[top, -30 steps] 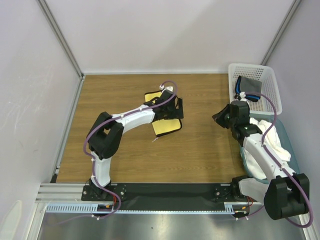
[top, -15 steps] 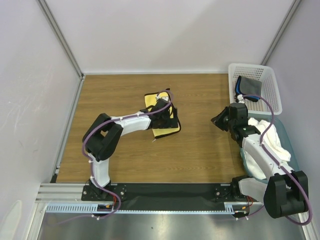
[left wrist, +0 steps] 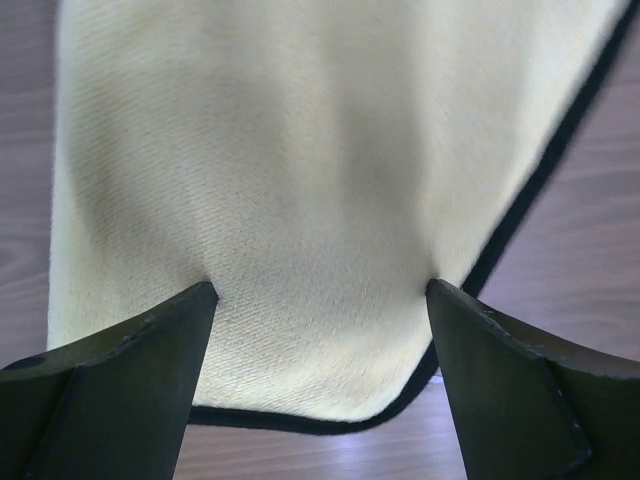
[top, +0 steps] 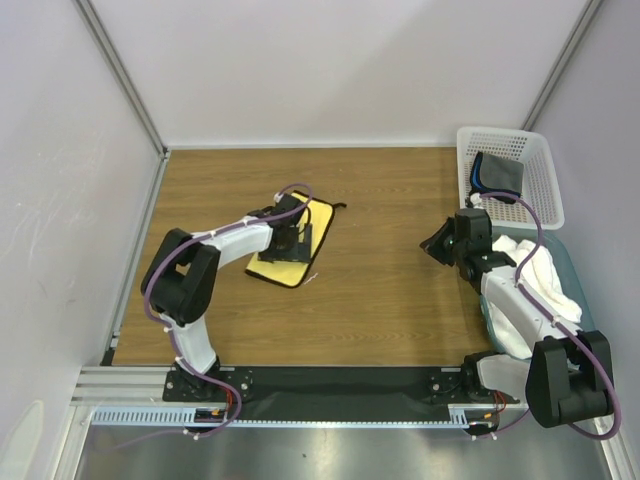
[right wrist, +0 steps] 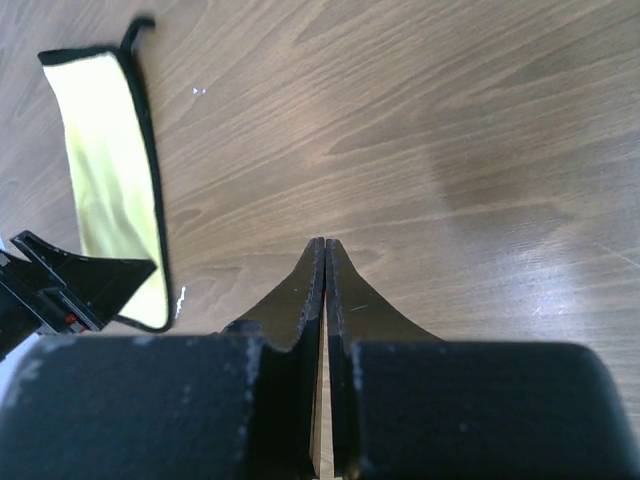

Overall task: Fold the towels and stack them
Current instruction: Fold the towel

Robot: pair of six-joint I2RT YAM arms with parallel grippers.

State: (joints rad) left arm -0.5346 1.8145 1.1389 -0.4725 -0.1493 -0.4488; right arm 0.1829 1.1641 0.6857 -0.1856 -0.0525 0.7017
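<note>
Left wrist view: the left gripper [left wrist: 320,290] stands with fingers wide apart, tips on the yellow towel [left wrist: 300,150] lying flat on the table [left wrist: 600,300], apparently to smooth it, while the right gripper [right wrist: 325,270], fingers together, hangs clear.

The yellow cloth towel [left wrist: 300,170] near the middle of the tabletop [top: 400,290] shows a fine twill weave, soft and matt, with a dark stitched binding round its edge. The tabletop itself is brown wood-grain, smooth, with a low sheen. The left gripper [left wrist: 320,288] has matt black plastic fingers [left wrist: 120,370]. At the far right corner the white perforated basket [top: 545,190] looks like hard plastic, and the dark grey cloth towel [top: 500,175] in it is matt. A brushed metal rail [top: 330,440] lines the near edge.
</note>
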